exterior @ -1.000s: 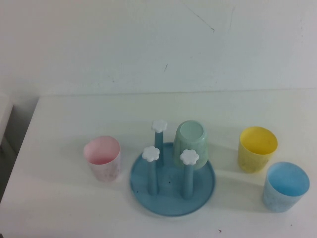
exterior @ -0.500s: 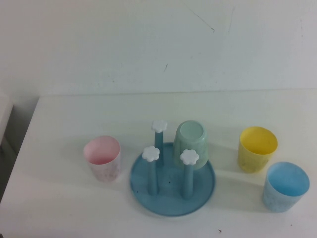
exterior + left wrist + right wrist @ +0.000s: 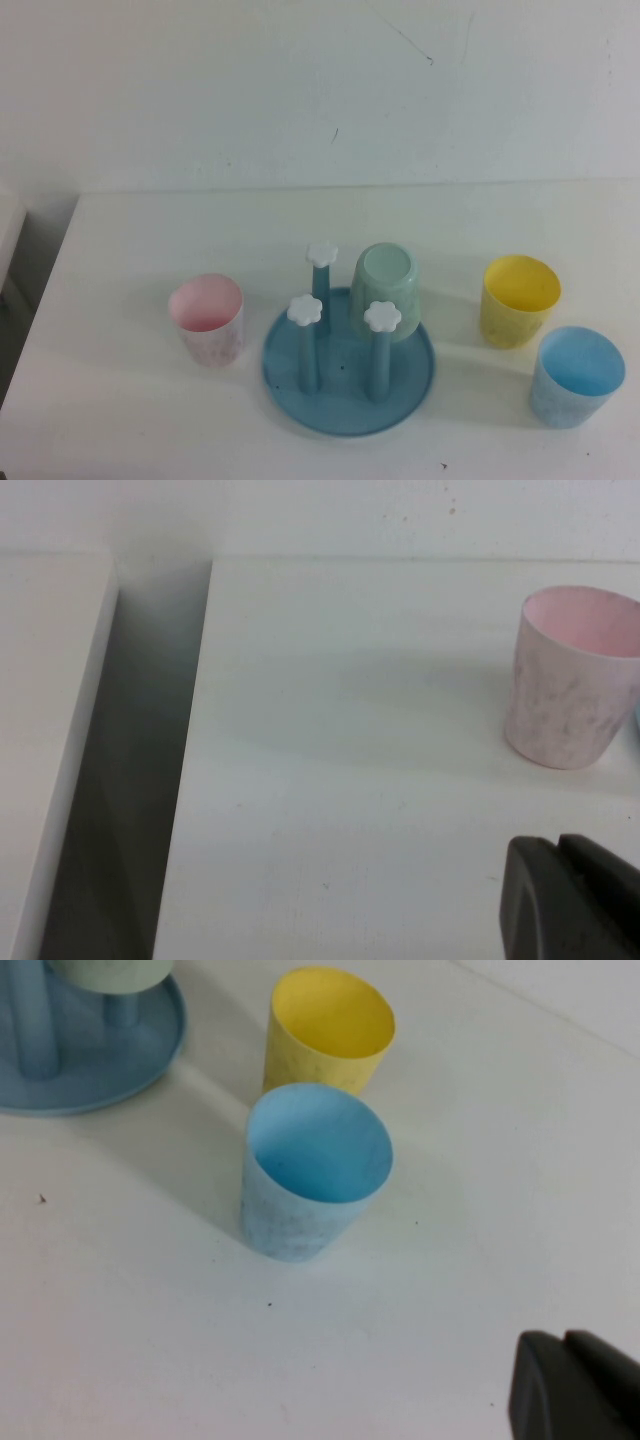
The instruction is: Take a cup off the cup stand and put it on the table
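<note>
The pale pink cup [image 3: 207, 318] stands upright on the white table [image 3: 150, 230], just left of the round blue cup stand [image 3: 345, 397]; it also shows in the left wrist view [image 3: 575, 675]. The stand has three bare pegs with white flower knobs. Neither gripper shows in the high view. My left gripper [image 3: 558, 845] is shut and empty, over the table near the pink cup. My right gripper [image 3: 563, 1340] is shut and empty, over the table near the blue cup.
A mint green cup [image 3: 386, 290] sits upside down on the stand's back right peg. A yellow cup [image 3: 519, 300] and a blue cup [image 3: 576, 375] stand upright right of the stand. The table's left edge drops into a dark gap [image 3: 130, 780].
</note>
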